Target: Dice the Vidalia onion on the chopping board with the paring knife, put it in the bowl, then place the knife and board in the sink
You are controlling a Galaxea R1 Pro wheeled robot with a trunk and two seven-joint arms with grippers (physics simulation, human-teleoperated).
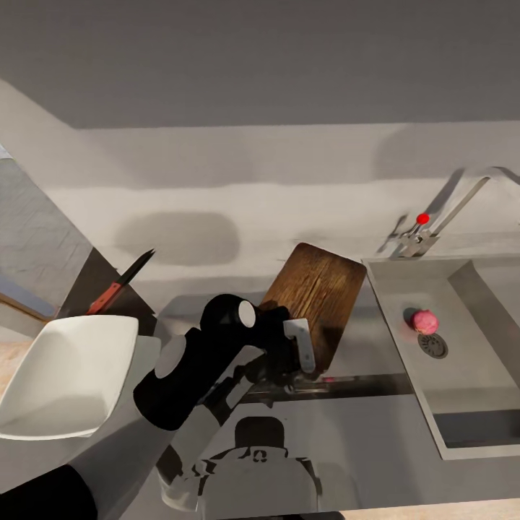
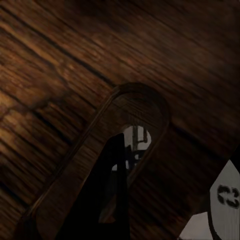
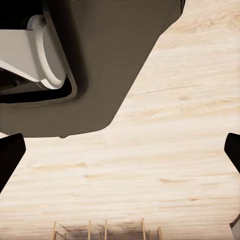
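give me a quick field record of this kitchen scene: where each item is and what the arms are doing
chopping board: dark brown wooden rectangular chopping board held up off the grey countertop by the left gripper, beside the sink
left end effector: left end effector at the board's slot handle hole, one finger in the slot
onion: pinkish round onion in the stainless-steel sink, next to the drain
knife: red-handled paring knife lying behind the bowl
bowl: white squarish bowl at the counter's left end
right end effector: fingertips spread wide over a pale wooden floor

Dark grained wooden chopping board [image 1: 318, 300], matt
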